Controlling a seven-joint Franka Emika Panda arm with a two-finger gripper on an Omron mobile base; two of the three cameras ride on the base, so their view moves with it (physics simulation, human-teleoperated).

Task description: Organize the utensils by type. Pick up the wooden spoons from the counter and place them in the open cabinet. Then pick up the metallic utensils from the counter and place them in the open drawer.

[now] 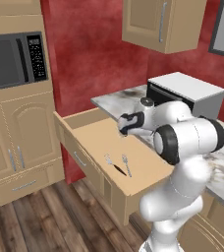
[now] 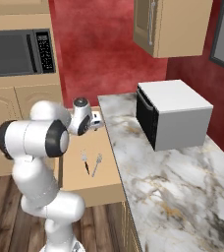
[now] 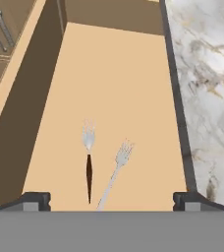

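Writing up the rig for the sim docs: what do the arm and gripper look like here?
The arm is glossy white with rounded, bulbous links and dark grey to black bands at the joints. The wrist link carries a dark patch and a small round grey cap on top. The gripper has two small dark grey fingertips with blocky, stepped ends. No cables, logos or markings are visible.
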